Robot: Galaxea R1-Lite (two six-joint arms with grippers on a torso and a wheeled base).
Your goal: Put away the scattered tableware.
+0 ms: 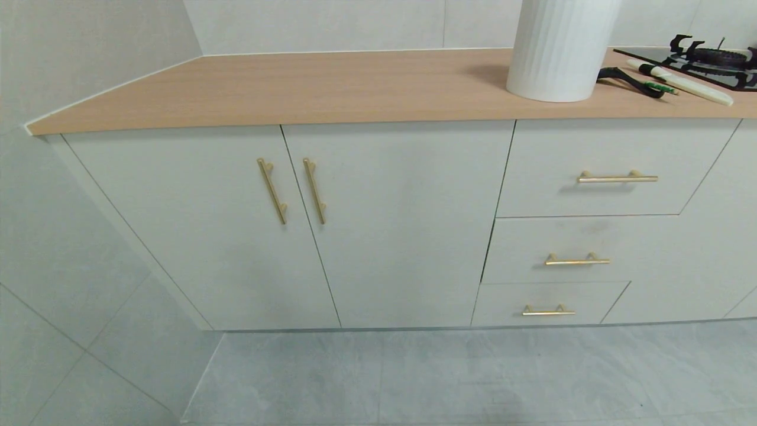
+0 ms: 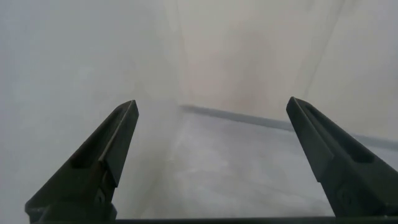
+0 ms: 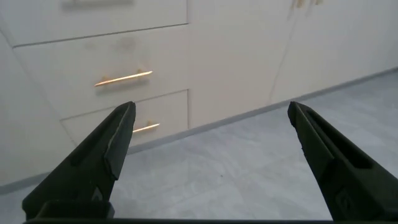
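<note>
1. The light wooden tabletop (image 1: pixel 295 89) is running along the top of a pale cabinet. The scattered tableware is lying toward its right end, close to the front edge.
2. A black curved-handled utensil with a green tip (image 1: pixel 628 78) is lying flat just beside the tall white ribbed container (image 1: pixel 559 53), on the side toward the right end. I cannot tell whether the two are touching.
3. A long cream-coloured utensil (image 1: pixel 689 83) is lying slantwise just beyond it, along the near edge of the dark cooktop with a black grate (image 1: pixel 718 59). Whether it is resting partly on the cooktop is unclear.
4. The left gripper (image 2: pixel 211 104) is hanging low with its jaws wide apart and nothing between them. It is facing the grey floor where the floor meets a pale wall.
5. The right gripper (image 3: pixel 211 107) is also standing spread and empty, above the floor tiles. It is pointing at the lower white drawers with gold bar handles (image 3: pixel 124 62).
6. Both cabinet doors (image 1: pixel 378 225) and all three drawers are sitting closed.
7. Judgement: the task is looking barely begun.
   - Nothing is being carried, and both utensils are waiting out on the tabletop.
   - No storage place is standing open.
   - What is left is reaching up to the right end, taking each piece, and stowing it, likely in the ribbed container or a drawer. Which one is not evident.
</note>
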